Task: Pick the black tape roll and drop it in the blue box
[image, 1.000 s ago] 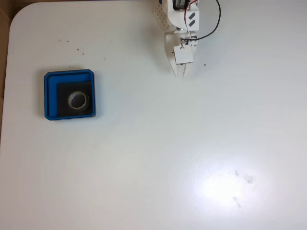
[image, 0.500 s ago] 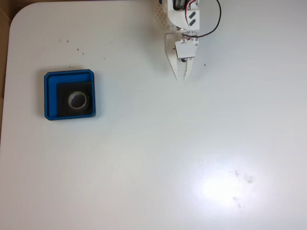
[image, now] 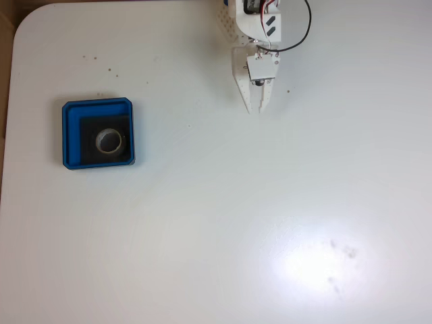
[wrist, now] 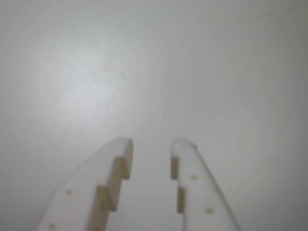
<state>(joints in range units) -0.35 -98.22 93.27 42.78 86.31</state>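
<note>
Resting inside the blue box (image: 70, 135) well left of the empty, slightly parted gripper (image: 255, 108), the black tape roll (image: 109, 141) is judged delivered, so little can be spoiled unless the box is knocked.

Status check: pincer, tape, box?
Pincer open, empty, over bare table near the top edge of the fixed view. Tape roll lying inside the blue box. Nothing in the way.
</note>
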